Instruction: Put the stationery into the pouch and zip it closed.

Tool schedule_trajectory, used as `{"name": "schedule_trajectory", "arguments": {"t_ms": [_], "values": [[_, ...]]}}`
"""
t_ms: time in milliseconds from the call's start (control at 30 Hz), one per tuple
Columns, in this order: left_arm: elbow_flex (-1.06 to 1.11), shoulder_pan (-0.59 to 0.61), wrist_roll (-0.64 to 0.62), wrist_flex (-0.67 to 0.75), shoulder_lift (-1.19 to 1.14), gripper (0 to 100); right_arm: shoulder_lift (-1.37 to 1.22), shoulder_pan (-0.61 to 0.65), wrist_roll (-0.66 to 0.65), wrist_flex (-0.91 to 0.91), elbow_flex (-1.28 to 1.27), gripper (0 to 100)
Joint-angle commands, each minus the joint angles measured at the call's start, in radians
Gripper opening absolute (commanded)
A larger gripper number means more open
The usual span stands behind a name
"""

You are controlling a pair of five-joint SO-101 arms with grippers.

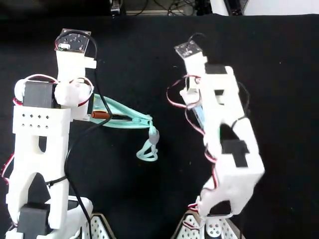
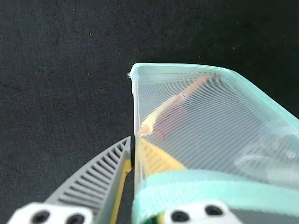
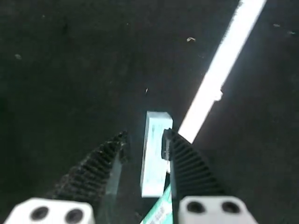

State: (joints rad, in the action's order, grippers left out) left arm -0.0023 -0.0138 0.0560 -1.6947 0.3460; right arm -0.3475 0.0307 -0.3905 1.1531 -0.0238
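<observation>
**Entry 1, step in hand.** Loading is judged part done. 1 orange pen [image 1: 101, 115] is lodged inside the translucent ribbed pouch with mint-green trim [image 1: 127, 119]. 1 small pale blue-white rectangular block [image 3: 156, 149], taken for an eraser, is not yet inside. The zip is judged not yet drawn, as a dark slit is seen along the pouch's upper edge in the high view.

**Entry 2, pouch.** It is extended from the left gripper [image 2: 134, 143] towards the right arm, over the black cloth-covered table [image 1: 279, 99]. A mint-green loop strap [image 1: 148, 151] trails from its far end.

**Entry 3, left gripper.** It is clamped on 1 end of the pouch. 1 grey ribbed finger [image 2: 100, 182] is pressed against the outer wall. The other is made out as a yellow shape through the plastic.

**Entry 4, right gripper [image 3: 145, 135].** The jaws are parted and set around the block. 1 black finger [image 3: 187, 168] is touching the block, and a dark gap is seen at the other. Whether the block rests on the cloth or is carried cannot be told.

**Entry 5, next move, as judged.** The gap is to be closed so that the block is held on both faces. The block is then to be carried across to the pouch's slit, which lies well apart from it, and the pouch is to be kept steady by the left gripper. Zipping is reserved for after.
</observation>
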Motion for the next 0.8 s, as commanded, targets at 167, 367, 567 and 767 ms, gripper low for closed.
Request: {"name": "schedule_trajectory", "arguments": {"t_ms": [167,367,567,767], "values": [[0.007,-0.01,0.002,0.009,-0.002,3,-0.173,-0.06,-0.11,0.078,0.243,11.4],[0.007,-0.01,0.002,0.009,-0.003,3,-0.239,-0.06,-0.141,0.129,0.282,20.1],[0.007,-0.01,0.002,0.009,-0.005,3,-0.262,-0.032,-0.143,0.137,0.274,20.1],[0.007,-0.01,0.002,0.009,-0.005,3,-0.229,0.0,-0.169,0.203,0.278,20.1]]}}
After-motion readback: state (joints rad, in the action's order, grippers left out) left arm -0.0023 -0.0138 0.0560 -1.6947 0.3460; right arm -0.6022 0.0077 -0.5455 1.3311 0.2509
